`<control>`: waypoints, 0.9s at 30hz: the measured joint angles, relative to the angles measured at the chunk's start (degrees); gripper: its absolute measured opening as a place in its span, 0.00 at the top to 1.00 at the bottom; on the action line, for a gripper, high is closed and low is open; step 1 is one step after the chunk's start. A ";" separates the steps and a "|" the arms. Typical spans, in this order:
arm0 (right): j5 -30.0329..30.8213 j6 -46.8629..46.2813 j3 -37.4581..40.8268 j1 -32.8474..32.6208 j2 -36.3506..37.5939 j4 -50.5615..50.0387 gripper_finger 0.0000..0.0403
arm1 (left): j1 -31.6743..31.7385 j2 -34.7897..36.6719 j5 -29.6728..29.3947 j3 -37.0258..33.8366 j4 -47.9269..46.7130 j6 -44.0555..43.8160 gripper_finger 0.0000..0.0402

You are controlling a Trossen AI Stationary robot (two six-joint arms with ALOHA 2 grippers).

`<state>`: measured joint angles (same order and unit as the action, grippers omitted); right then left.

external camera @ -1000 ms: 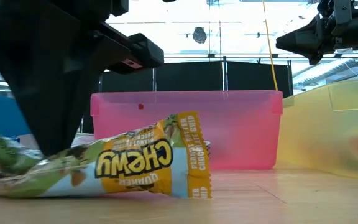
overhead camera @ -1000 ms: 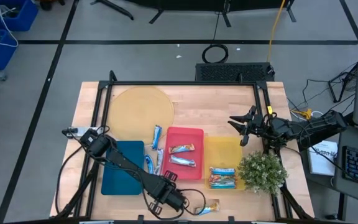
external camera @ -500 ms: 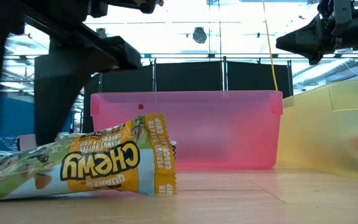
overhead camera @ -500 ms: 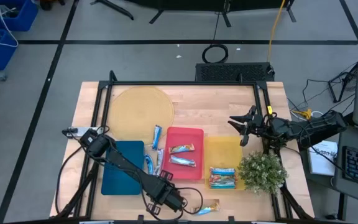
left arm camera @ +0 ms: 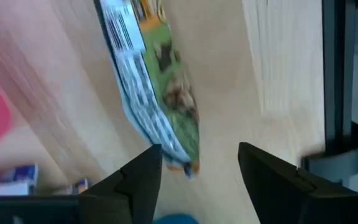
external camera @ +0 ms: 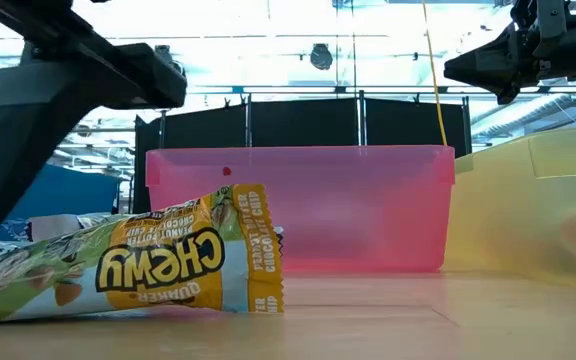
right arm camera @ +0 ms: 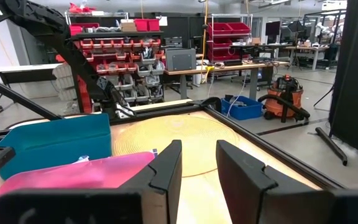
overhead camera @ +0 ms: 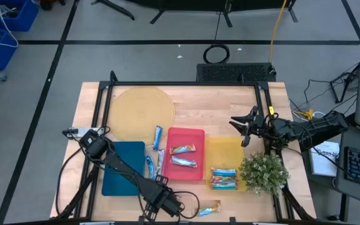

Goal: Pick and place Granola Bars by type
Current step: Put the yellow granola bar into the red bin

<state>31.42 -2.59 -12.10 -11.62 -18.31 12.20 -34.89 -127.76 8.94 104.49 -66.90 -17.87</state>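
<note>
Wooden table (overhead camera: 230,103), shelved workshop beyond

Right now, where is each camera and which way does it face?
High: overhead, facing down on the table, both arms.
Low: at tabletop height, across the Chewy bar to the red tray.
Left wrist: past the open left claw, onto that bar.
Right wrist: past the right claw, over the table.
All share the red tray.

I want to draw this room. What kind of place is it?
Probably a robotics lab or workshop: racks of red parts bins, workbenches and a shop vacuum stand behind the wooden table.
</note>
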 joint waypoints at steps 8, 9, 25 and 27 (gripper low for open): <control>-0.01 -0.02 0.00 0.01 0.00 -0.02 0.77 | 0.71 -0.07 -0.93 -2.81 1.05 0.01 0.53; -0.01 -0.02 0.00 0.00 0.00 -0.02 0.77 | 0.79 -0.07 -0.97 -3.10 1.06 -0.17 0.54; -0.02 -0.02 0.00 0.00 0.00 -0.20 0.77 | 0.55 -0.09 -4.73 -3.18 1.05 2.90 0.94; -0.02 -0.42 0.00 0.00 0.00 -0.52 0.77 | -0.44 -0.09 -7.32 -2.36 0.61 4.50 0.94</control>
<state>31.40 -3.01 -12.10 -11.62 -18.31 11.68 -35.34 -127.85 1.62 102.13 -66.29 -13.37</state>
